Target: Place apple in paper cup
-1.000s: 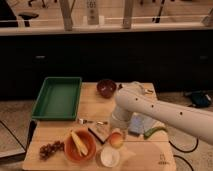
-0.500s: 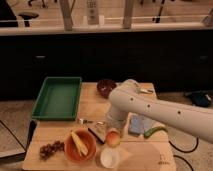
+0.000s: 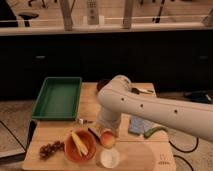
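The apple [image 3: 107,138], red and yellow, sits at the end of my gripper [image 3: 106,136], just under the white wrist. The gripper is shut on it and holds it directly above and slightly behind the white paper cup [image 3: 110,158], which stands near the front edge of the wooden table [image 3: 145,155]. A dark thing on the table shows to the left of the apple. The bulky white arm [image 3: 150,107] hides the rest of the gripper.
An orange bowl [image 3: 80,146] with yellow food stands left of the cup, with grapes [image 3: 50,149] further left. A green tray [image 3: 57,97] lies at the back left. A blue packet [image 3: 140,125] and a green chili [image 3: 155,131] lie to the right. A brown bowl [image 3: 102,84] is behind the arm.
The arm has swung left with the apple. The apple rose off the table and now hangs higher, over the cup. The cup has stayed in place.
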Tool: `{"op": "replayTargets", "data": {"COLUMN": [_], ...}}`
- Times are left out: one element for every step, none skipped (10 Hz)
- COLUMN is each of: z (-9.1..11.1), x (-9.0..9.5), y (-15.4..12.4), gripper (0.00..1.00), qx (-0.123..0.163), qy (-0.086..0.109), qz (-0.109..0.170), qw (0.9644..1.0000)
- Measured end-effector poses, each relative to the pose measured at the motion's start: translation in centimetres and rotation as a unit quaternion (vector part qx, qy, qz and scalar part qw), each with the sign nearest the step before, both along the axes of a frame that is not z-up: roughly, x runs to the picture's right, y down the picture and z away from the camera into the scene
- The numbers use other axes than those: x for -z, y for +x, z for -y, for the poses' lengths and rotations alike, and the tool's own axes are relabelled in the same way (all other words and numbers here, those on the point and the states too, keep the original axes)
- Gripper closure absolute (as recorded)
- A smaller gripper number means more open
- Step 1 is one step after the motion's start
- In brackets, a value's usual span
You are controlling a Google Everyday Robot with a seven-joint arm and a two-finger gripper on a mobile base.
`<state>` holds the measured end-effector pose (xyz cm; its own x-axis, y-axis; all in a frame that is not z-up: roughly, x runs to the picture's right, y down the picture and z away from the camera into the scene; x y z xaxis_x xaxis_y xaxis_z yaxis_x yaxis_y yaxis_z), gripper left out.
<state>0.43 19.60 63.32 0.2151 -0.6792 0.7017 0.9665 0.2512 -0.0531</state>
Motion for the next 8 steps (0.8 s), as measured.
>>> {"op": "replayTargets", "data": {"z": [-0.1,-0.3,-0.5,-0.8,-1.0,-1.2,-1.4,-1.5], "x": [0.0,0.0,0.0,0.1,0.2,0.2,0.2,0.1], "y": [-0.2,-0.3,-0.2,-0.1,-0.2,-0.3,-0.3,-0.2], "gripper": [0.97,0.92,0.85,0.76,0.64,0.52,0.42,0.35], "qx": [0.001,0.001,0.002,0.004,0.007,0.010,0.012,0.012], "qy": [-0.002,-0.007,-0.011,-0.016,-0.019,-0.022,-0.025,-0.027], "qz": [0.002,0.008,0.008,0.009,0.011,0.013,0.014,0.015], "qw": [1.0000,0.9999,0.9999,0.9998,0.9997,0.9996,0.9995,0.9995]}}
